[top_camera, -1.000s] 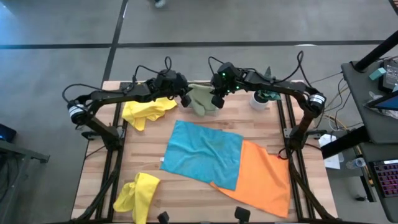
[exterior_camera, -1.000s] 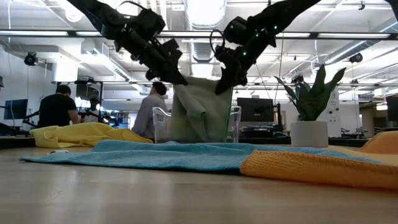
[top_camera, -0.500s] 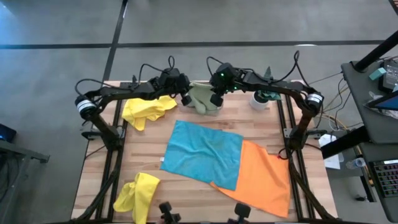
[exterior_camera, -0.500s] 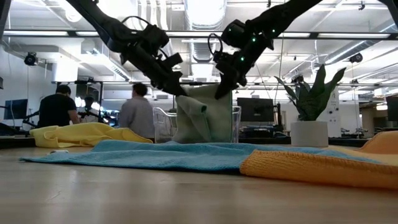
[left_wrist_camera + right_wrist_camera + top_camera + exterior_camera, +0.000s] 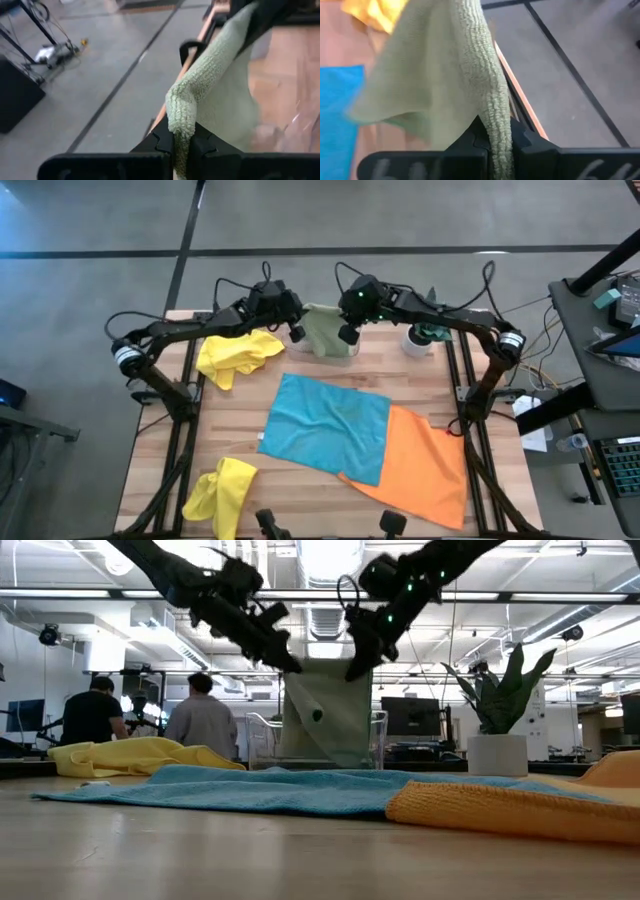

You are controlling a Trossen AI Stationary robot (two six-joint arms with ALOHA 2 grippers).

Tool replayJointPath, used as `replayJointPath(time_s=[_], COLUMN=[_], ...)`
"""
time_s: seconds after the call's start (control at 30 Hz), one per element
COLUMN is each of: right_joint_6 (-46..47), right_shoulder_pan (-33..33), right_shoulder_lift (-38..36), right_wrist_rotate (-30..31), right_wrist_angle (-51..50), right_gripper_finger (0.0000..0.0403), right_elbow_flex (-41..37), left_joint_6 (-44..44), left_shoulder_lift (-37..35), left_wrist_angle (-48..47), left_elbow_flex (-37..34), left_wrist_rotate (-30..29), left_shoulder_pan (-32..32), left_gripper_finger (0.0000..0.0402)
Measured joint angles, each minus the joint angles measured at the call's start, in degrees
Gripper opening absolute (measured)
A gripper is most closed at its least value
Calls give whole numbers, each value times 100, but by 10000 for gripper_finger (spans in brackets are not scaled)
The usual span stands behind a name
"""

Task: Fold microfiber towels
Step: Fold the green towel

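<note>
A sage green towel hangs as a flat sheet between my two grippers at the table's far edge, over the clear tray. My left gripper is shut on its one upper corner and my right gripper is shut on the other. From above, the green towel shows between my left gripper and my right gripper. The turquoise blue towel lies spread at the table's middle, and its right edge lies over the orange towel. Two yellow towels lie crumpled at the left. My left gripper pinches the green towel's upper corner between its two fingers, slanting down from the table's left. The bunched edge runs out past the fingers. The towel hangs below, its top edge drawn nearly straight toward the other gripper. My right gripper pinches the other upper corner between its two fingers, slanting down from the table's right. A rolled edge of the cloth leads away from the fingers. The towel hangs below; whether its lower edge touches the tray, I cannot tell.
A small green plant in a white pot stands at the far right, close to my right arm. Two people are in the room beyond the table in the low view. Bare wood lies along the table's near left.
Both grippers dipped with the green towel, then rose again. Half a second ago the towel sagged with a fold at its left side; now it hangs higher and flat, its top edge drawn nearly straight between the grippers. Both stay shut.
</note>
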Motion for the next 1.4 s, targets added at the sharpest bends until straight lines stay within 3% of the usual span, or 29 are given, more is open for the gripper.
replayJointPath(time_s=[0.33, 0.67, 1.07, 1.4], right_joint_6=[123, 342, 758, 970], right_shoulder_pan=[651, 1141, 1563, 939], right_shoulder_lift=[-473, -1003, -1034, -611], right_wrist_rotate=[4, -61, -201, -203], right_wrist_angle=[-596, -560, -1000, -861], right_gripper_finger=[8, 8, 8, 8], right_elbow_flex=[356, 380, 354, 117], left_joint_6=[-7, -247, -913, -918], left_shoulder_lift=[-1054, -1886, -1804, -1135], left_wrist_angle=[-402, -860, -1499, -1479], left_elbow_flex=[-33, -33, -138, -202], left_wrist_rotate=[-23, 7, 35, 50], left_shoulder_pan=[-573, -1194, -1557, -1113], left_gripper_finger=[0, 0, 0, 0])
